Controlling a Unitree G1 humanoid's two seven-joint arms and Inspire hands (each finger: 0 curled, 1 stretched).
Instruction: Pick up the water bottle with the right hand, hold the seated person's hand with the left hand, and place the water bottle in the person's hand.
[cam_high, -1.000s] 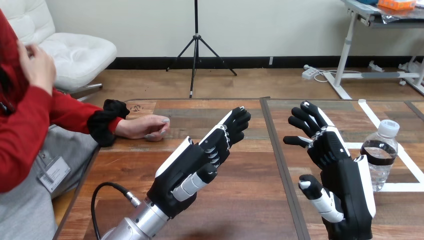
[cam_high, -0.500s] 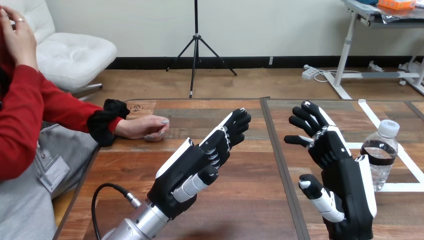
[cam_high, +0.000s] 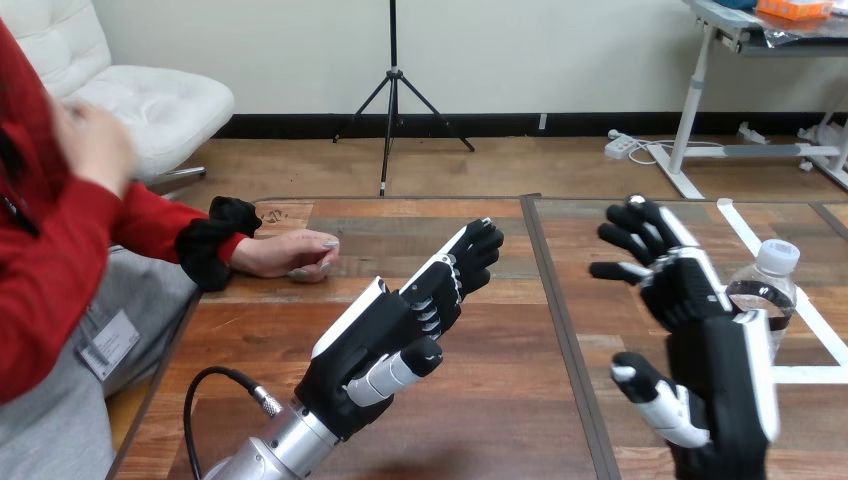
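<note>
My right robot hand (cam_high: 712, 365), spread wide, partly hides the clear white-capped plastic bottle (cam_high: 777, 290); my left robot hand (cam_high: 395, 335) hangs open over the wooden bench (cam_high: 490, 410), apart from the person's hand (cam_high: 290, 254) resting there.

The water bottle (cam_high: 778, 292) is clear, the table (cam_high: 480, 400) brown wood-grain.
</note>
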